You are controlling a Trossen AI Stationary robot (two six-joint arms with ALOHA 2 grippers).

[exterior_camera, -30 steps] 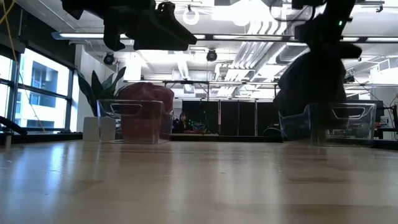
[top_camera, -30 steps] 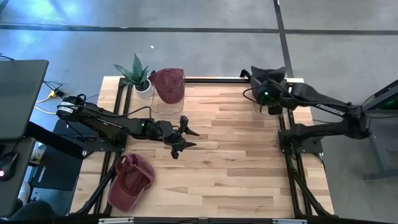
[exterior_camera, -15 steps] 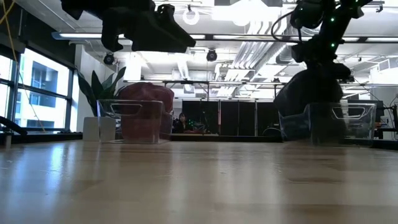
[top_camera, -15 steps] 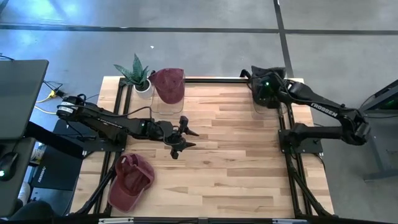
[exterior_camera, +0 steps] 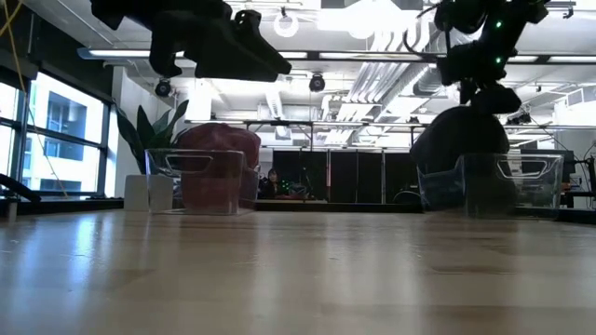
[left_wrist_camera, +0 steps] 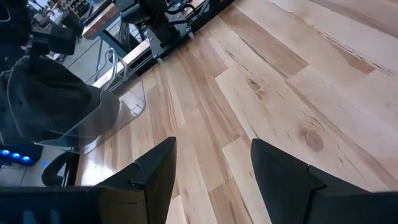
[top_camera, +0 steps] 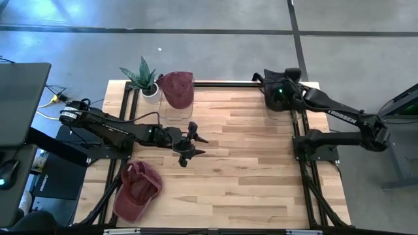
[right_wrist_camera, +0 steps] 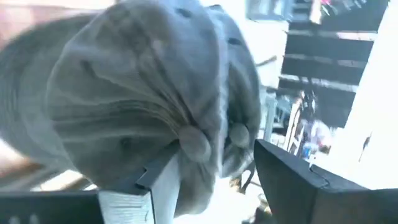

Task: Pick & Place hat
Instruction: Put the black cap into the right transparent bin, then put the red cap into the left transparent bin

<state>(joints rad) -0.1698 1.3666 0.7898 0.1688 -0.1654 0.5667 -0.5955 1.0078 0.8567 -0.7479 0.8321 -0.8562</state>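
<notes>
A dark grey hat [exterior_camera: 461, 140] sits crown-up as a dome in a clear bin [exterior_camera: 521, 186] at the table's far right corner. My right gripper [exterior_camera: 484, 93] hangs open just above its crown [right_wrist_camera: 137, 93], fingers slanting forward and down. A maroon hat [top_camera: 177, 90] rests in a second clear bin [exterior_camera: 200, 181] at the far left. Another maroon hat [top_camera: 137, 189] lies at the near left edge. My left gripper [top_camera: 194, 145] hovers open above the table's middle, with nothing between its fingers [left_wrist_camera: 155, 168]. My right gripper stands open over the top of the dark hat's crown [right_wrist_camera: 196, 143], coming at a slant from above. Whether its fingertips touch the crown, I cannot tell. The hat rests in the bin on its own.
A potted plant [top_camera: 144, 77] stands at the far left corner beside the maroon hat's bin. Black frame rails [top_camera: 304, 150] run along the table's left and right sides. Bare wood [top_camera: 248, 170] lies between the two arms.
My right gripper has let go of the dark hat and shifted a little. The hat, drawn up tall under the fingers a second ago, has settled into the bin as a low dome. My left arm has kept still.
</notes>
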